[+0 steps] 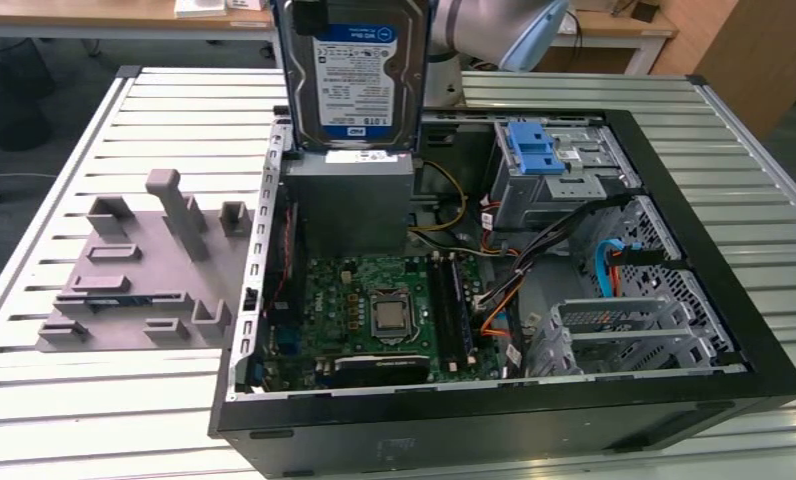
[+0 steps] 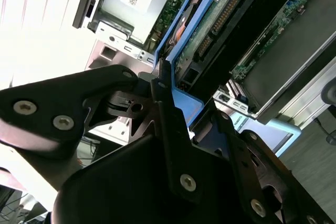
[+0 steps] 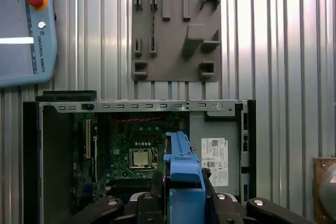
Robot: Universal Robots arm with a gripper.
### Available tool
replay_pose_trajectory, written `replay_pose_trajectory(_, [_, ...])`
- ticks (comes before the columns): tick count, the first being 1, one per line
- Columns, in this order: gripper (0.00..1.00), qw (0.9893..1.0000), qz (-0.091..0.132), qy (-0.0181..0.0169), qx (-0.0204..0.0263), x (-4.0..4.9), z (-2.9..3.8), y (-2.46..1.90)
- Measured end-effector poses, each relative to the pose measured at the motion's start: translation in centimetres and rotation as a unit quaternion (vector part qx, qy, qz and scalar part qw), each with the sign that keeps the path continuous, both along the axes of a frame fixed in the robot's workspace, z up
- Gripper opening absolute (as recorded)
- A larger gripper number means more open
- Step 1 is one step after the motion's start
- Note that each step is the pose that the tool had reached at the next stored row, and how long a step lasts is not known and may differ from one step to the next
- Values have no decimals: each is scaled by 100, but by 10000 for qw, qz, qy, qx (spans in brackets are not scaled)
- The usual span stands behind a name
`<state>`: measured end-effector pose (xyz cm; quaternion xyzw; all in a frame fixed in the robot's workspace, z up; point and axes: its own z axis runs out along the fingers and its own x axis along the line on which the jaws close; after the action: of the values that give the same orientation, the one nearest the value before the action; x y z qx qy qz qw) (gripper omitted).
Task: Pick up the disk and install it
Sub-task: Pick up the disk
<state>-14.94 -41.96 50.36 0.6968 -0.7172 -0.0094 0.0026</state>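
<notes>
Slatted metal desk [image 1: 131,400] carrying an open computer case [image 1: 505,430], which lies on its side and takes up the half of the desk toward the exterior view's right edge. A grey moulded fixture [image 1: 138,270] sits on the slats just beside the case, toward the edge at the exterior view's left. Inside the case are the grey box [image 1: 351,200], the motherboard [image 1: 385,310], the metal drive cage [image 1: 558,190] with a blue latch [image 1: 529,150], and loose cables [image 1: 558,240] between them. The disk [image 1: 355,70] hangs upright above the grey box, label toward the exterior camera, near the desk's far edge in that view and clear of the case's contents. The gripper [image 3: 184,190] carries it from above. In both wrist views the fingers [image 3: 157,186] are pinched on the disk's blue carrier [image 2: 181,100]. The step in hand appears to be the transfer toward the bay. Done well, it calls for a firm hold, the carrier kept square to the cage opening, and a path clear of the cables and the case rim.
</notes>
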Motion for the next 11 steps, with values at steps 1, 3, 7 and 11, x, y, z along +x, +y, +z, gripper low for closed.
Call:
replay_pose_trajectory(1, [36,10000,0,0,0,15,0,0])
replay_pose_trajectory(3, [36,10000,0,0,1,22,-1,-1])
replay_pose_trajectory(7, [36,10000,0,0,0,40,-2,-8])
replay_pose_trajectory(11, [36,10000,-5,0,0,59,-5,-56])
